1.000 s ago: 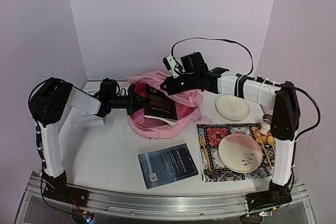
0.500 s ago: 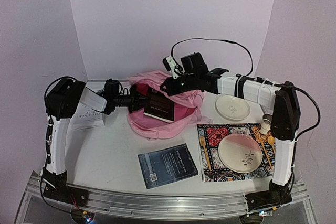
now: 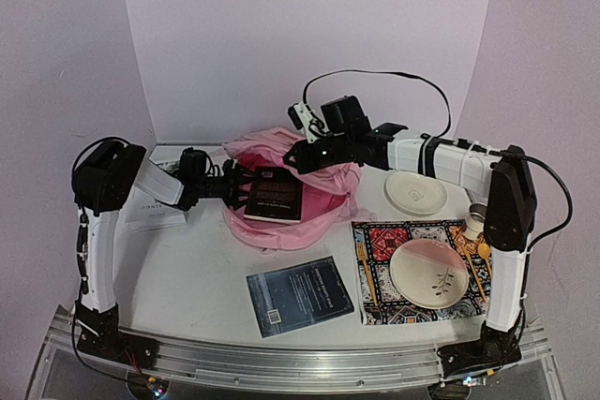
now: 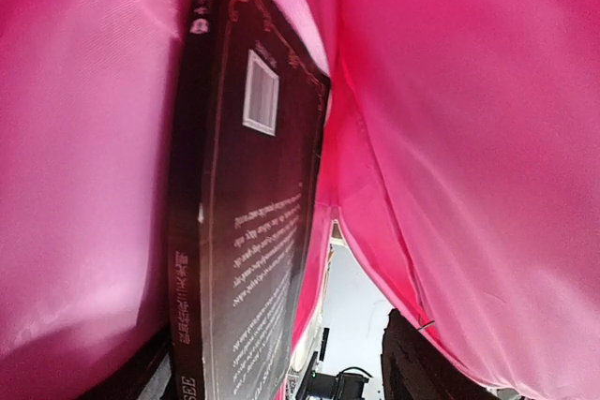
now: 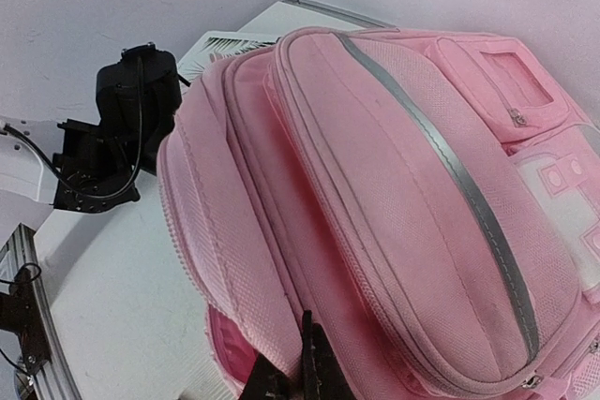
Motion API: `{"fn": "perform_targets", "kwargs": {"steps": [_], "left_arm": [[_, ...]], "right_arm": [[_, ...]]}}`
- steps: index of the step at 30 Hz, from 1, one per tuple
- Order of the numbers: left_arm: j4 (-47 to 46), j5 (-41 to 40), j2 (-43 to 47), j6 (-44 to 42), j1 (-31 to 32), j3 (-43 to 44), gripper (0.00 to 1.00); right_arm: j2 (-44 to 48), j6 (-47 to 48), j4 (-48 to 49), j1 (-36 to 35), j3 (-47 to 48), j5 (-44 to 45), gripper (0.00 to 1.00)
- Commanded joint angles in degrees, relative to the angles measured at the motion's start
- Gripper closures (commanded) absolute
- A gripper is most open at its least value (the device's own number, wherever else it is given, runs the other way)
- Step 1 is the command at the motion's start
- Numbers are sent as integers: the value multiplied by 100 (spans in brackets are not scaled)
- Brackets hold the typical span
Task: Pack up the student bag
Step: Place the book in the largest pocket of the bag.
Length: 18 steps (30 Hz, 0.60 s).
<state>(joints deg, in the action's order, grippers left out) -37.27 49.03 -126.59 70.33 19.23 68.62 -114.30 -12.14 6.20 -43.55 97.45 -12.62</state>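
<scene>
Two claws meet at the bag [image 3: 281, 229], back-centre on the table [image 3: 197, 269], long axis roughly left-right, mouth toward the left arm. Its rim is pinched tight in the right claw [image 3: 307, 153]; the left claw [image 3: 236, 188] gapes beside the book [image 4: 244, 231] (lining visible from left wrist and top).

1. A pale lilac back wall [image 3: 309, 35] stands flat behind the desk.
2. A left wall [image 3: 56, 63] and a right wall [image 3: 553, 63] of the same lilac angle in to meet it, closing the space on three sides.
3. The desk [image 3: 187, 269] has a white top that reaches back to the foot of the walls.
4. A brushed metal rail [image 3: 281, 362] runs along the desk's near edge.
5. The light is soft and even, casting only faint shadows on the desk.
</scene>
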Motion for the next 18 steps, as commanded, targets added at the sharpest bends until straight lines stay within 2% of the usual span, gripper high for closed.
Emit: {"fn": "perform_targets", "kwargs": {"steps": [1,4,7,9,11,18], "left_arm": [[138,-414,583,-332,-75,-346,40],[164,-384,574,-486,-36,-307,60],[185,-373,643,-788,42,-238,84],[193,-373,768,-1104,90,-256,96],[196,-361,895,-1410,117,-301,100],[195,-207,923,-1948,125,-23,100]], "right_arm": [[487,-101,586,-22,161,-117,100],[451,-117,584,-25,200,-157,100],[415,-126,584,-22,237,-179,100],[403,-129,584,-22,251,-182,100],[400,-126,584,-22,251,-187,100],[400,-146,580,-22,228,-238,100]]}}
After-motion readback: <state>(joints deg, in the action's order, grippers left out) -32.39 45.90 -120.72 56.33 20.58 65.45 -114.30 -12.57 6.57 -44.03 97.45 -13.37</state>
